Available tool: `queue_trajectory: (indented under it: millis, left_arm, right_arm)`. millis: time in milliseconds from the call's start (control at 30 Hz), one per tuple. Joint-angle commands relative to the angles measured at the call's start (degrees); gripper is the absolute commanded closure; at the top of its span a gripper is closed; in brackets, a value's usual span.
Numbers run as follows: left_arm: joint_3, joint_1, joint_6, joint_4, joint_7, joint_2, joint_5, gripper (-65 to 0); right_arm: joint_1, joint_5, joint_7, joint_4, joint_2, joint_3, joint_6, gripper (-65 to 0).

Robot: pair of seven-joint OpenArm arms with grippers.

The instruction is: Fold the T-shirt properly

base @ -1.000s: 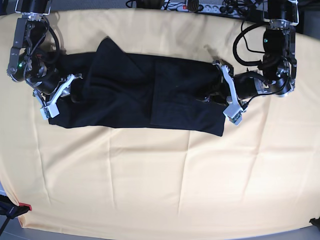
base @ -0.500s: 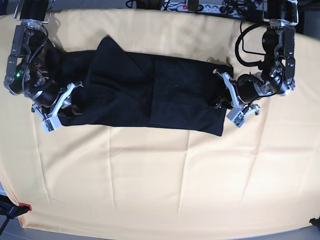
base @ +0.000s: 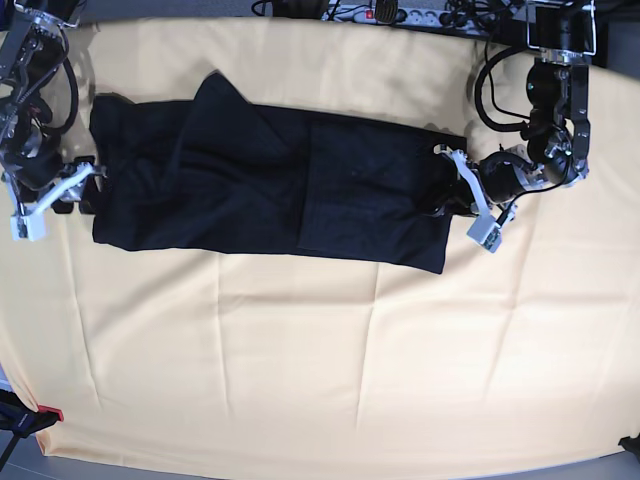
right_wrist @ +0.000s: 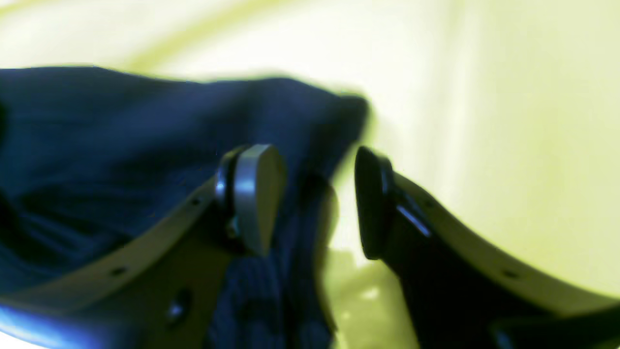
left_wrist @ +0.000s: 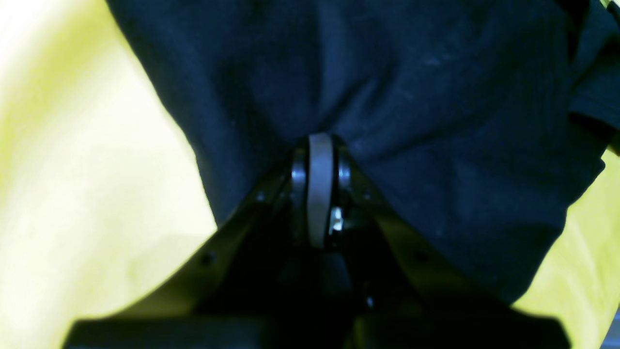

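Black T-shirt [base: 270,190] lies folded into a long band across the upper half of the worktop, over a pale yellow cloth [base: 320,370] that covers the whole surface. In the base view a squarer folded panel makes up the band's right part and a pointed flap sticks up near its left end.

The left gripper [base: 468,200] sits at the band's right edge. The base view shows only its pale fingers against the dark fabric; the left wrist view settles the matter: the jaws are pressed together with T-shirt [left_wrist: 387,97] fabric gathered into puckers right at their tip [left_wrist: 319,145], so they are clamped on the cloth's edge, with yellow cloth [left_wrist: 87,169] on either side.

The right gripper [base: 45,200] is at the band's left end, just off the fabric in the base view, which is too small to show the jaws. The right wrist view does: the two pads [right_wrist: 254,194] stand apart with a clear gap, one over the blurred T-shirt [right_wrist: 121,131], the other over yellow cloth [right_wrist: 508,121]. Nothing is held between them.

Cables and a power strip [base: 390,12] lie beyond the worktop's far edge.
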Motion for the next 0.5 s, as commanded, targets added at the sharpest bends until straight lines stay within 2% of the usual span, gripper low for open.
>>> queue_trajectory:
  millis: [0, 233, 333, 467]
  left_arm:
    - [0.0, -0.2, 1.0, 0.0, 2.5, -0.7, 1.8, 0.0]
    - [0.0, -0.2, 1.0, 0.0, 3.4, -0.7, -0.3, 0.0]
    - [0.0, -0.2, 1.0, 0.1, 4.5, -0.7, -1.0, 0.0]
    - [0.0, -0.2, 1.0, 0.1, 5.1, -0.7, -1.0, 0.0]
  right_arm:
    - [-1.2, 2.5, 1.1, 1.0, 0.7, 1.8, 0.1, -34.0]
    - [-8.7, 11.0, 1.1, 0.8, -4.7, 4.8, 3.7, -34.7]
    - [-8.5, 11.2, 2.0, -1.4, -7.3, 4.8, 4.5, -34.8]
    - [-8.0, 14.2, 3.8, -7.1, -7.8, 4.8, 6.5, -34.7]
